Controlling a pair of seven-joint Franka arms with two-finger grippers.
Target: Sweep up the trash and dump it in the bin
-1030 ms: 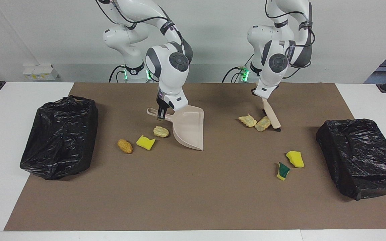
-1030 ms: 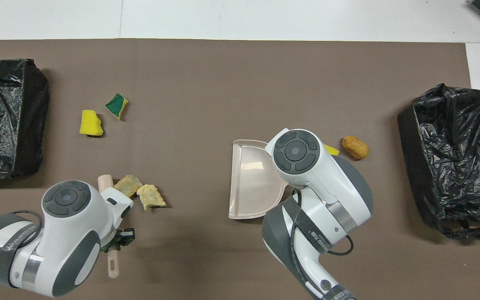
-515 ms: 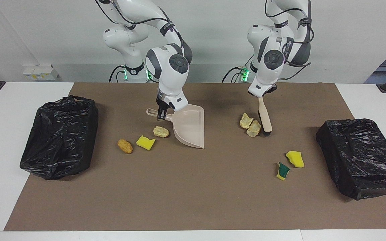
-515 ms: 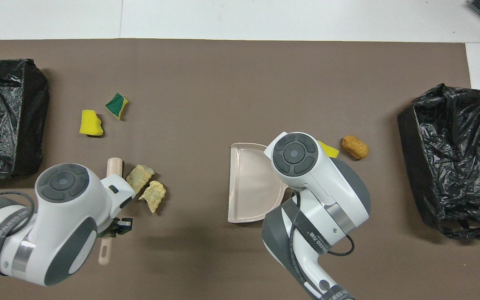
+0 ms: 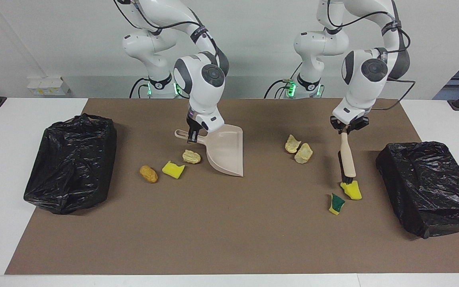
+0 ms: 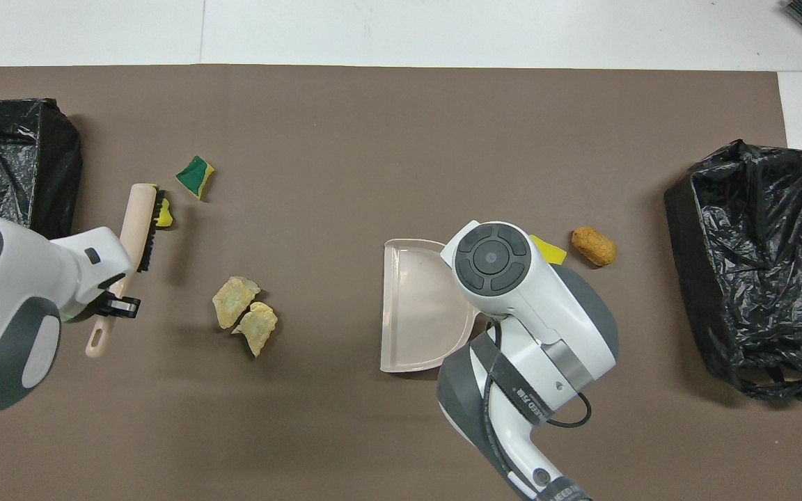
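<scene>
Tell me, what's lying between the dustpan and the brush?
Two tan bread lumps, side by side on the brown mat, lie between the dustpan and the brush. Both views show it.

The mat [image 5: 221, 223] was plain brown, the bin bags [image 5: 70, 159] glossy black. At the pale beige dustpan's [image 5: 225, 153] nine o'clock lay a yellow sponge [image 5: 173, 170] and an orange-brown lump [image 5: 148, 174]. Another scrap [image 5: 336, 203] was green-faced, yellow-edged.

High facing view, steep overhead
</scene>
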